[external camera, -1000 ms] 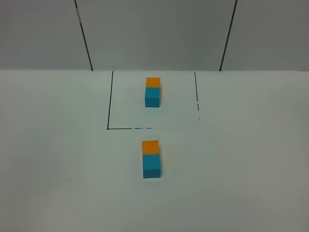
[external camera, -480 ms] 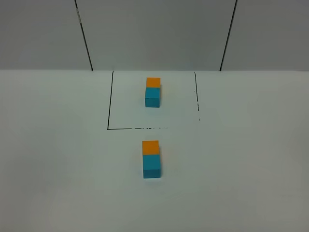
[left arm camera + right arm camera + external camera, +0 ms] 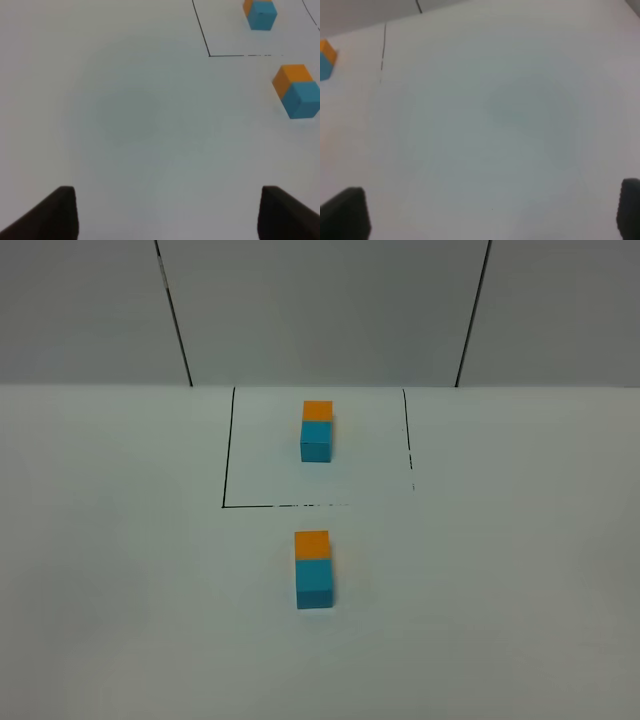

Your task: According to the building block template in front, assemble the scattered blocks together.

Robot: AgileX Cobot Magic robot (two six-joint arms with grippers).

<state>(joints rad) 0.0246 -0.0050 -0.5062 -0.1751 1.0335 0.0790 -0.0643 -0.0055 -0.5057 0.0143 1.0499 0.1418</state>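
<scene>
The building block template (image 3: 317, 430), an orange cube joined to a cyan one, stands inside a thin black outline (image 3: 224, 450) at the back of the table. In front of the outline the two scattered blocks stand pressed together: the orange cube (image 3: 312, 544) behind, the cyan cube (image 3: 314, 585) in front. Neither gripper shows in the high view. In the left wrist view the left gripper (image 3: 167, 220) is open over bare table, well apart from the orange cube (image 3: 292, 79) and cyan cube (image 3: 302, 100). The right gripper (image 3: 487, 215) is open too, with the template (image 3: 325, 60) far off.
The white table (image 3: 120, 570) runs out on both sides of the blocks. A grey wall (image 3: 320, 310) with two dark seams closes off the back. The outline's right side (image 3: 410, 455) is broken into dashes.
</scene>
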